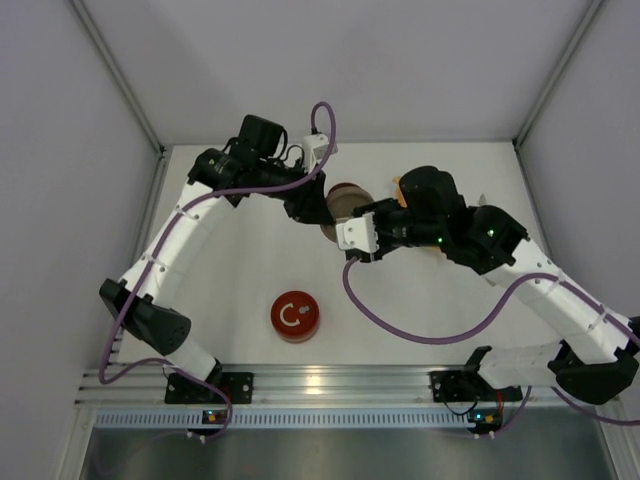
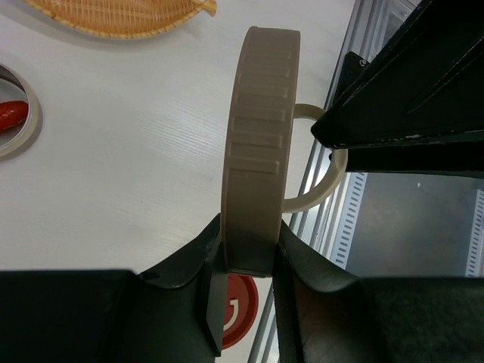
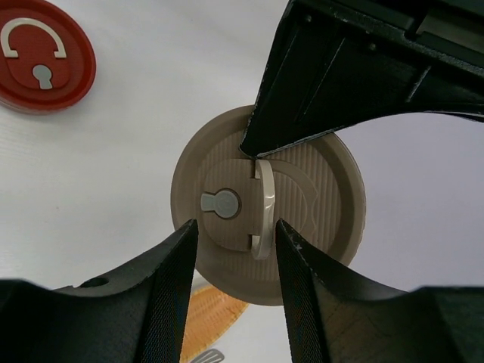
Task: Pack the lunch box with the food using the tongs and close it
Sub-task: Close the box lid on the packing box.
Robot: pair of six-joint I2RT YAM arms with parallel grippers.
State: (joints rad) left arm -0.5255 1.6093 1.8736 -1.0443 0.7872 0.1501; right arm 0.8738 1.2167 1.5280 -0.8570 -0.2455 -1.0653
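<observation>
My left gripper [image 2: 249, 261] is shut on the rim of a round beige lid [image 2: 257, 151], holding it on edge above the table. In the top view the lid [image 1: 347, 197] hangs between the two arms. The lid's pale handle ring [image 3: 265, 208] stands up from its face. My right gripper [image 3: 236, 227] is open, one finger on each side of that ring and the right finger close to it. The lunch box rim [image 2: 26, 128] shows at the left edge with a red food slice [image 2: 9, 113] inside. A grey tip of the tongs [image 3: 206, 355] peeks out beside the dish.
An orange woven leaf-shaped dish [image 2: 121, 15] lies to the right of the lid, partly under my right arm [image 1: 470, 235]. A red round lid [image 1: 293, 316] with a white lock mark lies flat near the front rail. White walls close in the table on three sides.
</observation>
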